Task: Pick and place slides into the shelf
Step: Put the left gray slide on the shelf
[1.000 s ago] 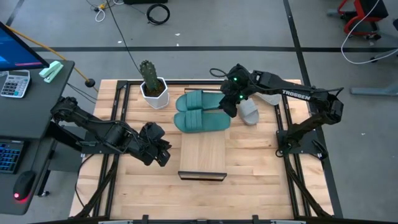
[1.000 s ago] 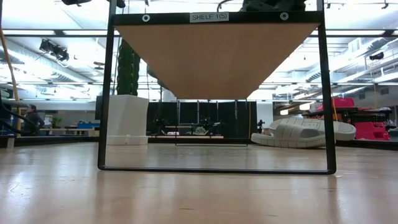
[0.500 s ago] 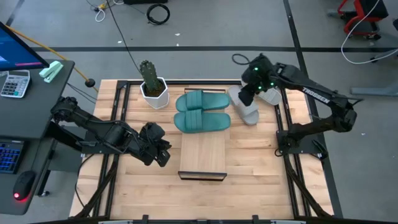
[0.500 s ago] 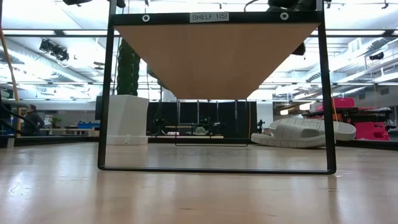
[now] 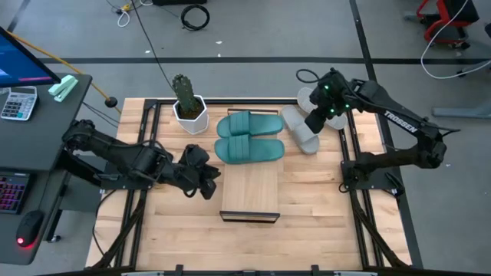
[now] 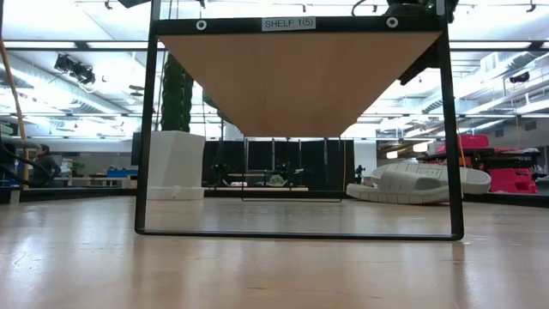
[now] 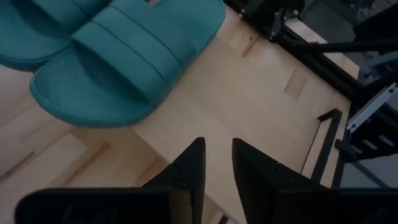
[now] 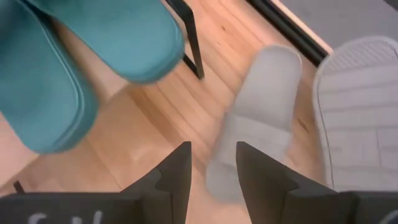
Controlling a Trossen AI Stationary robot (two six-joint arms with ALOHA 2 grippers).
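shelf (image 5: 249, 188) in the middle of the worktop (image 5: 314, 222), a light-wood board on a dark frame; low view looks under it, label on its front bar reads shelf 1(5). two teal slides (image 5: 248, 138) lie side by side on the far end of the shelf board, touching each other, lengthwise across the board. two grey slides off the shelf on the worktop's far right part: one grey slide (image 5: 300, 132) just beside the teal pair, the second grey slide (image 5: 316, 107) partly hidden under the right arm. low view shows the grey pair (image 6: 426, 184) lying on the worktop behind the shelf frame's right post. potted cactus (image 5: 186, 103) in a white pot at the far left of the worktop, near the teal slides but apart.

right gripper (image 5: 317, 123) is above the grey slides; its wrist view shows its jaws parted with nothing between them, grey slide (image 8: 255, 118) below and ahead, teal slide (image 8: 118, 28) off to one side. left gripper (image 5: 210, 178) hangs high at the shelf's left edge, near side of the teal pair; jaws a small gap apart, holding nothing, pointed over bare shelf board with the nearer teal slide (image 7: 118, 62) just ahead, not touching.

desk with keyboard and calculator (image 5: 17, 103) left of the worktop.
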